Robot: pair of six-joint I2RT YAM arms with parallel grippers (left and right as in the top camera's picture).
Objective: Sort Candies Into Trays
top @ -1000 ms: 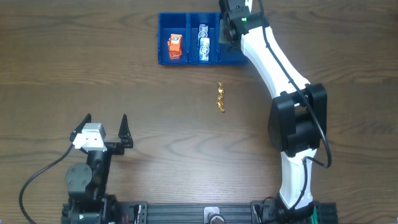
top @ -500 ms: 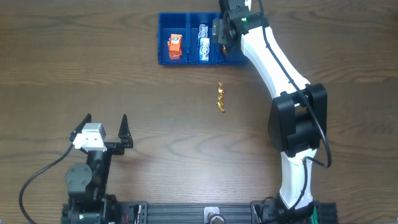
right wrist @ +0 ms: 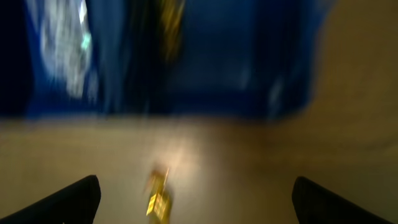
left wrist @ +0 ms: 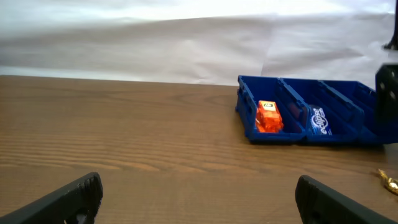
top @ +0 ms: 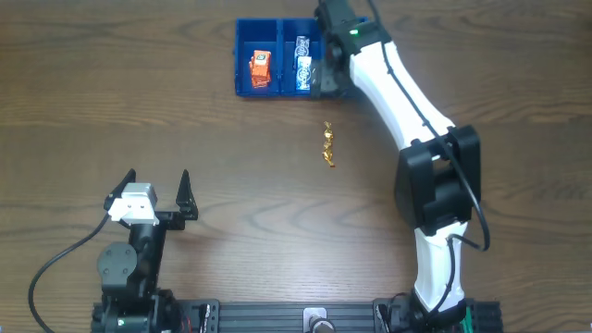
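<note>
The wooden table (top: 139, 111) carried a blue tray (top: 239, 55) with three compartments. The right gripper (top: 322, 74) hung by the tray's right end, fingers apart. Well away from the tray, the left gripper (top: 157, 176) gaped wide. An orange candy (top: 261, 69) lay in the tray's left compartment, a blue-and-white candy (top: 303, 67) in the middle one, and gold candies (top: 328, 146) on the table near the tray.

Left pincer (top: 157, 178) spread wide, held high, right pincer (top: 320, 76) spread wide, far forward

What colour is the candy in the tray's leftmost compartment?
The candy is orange, clearest in left wrist view.
</note>
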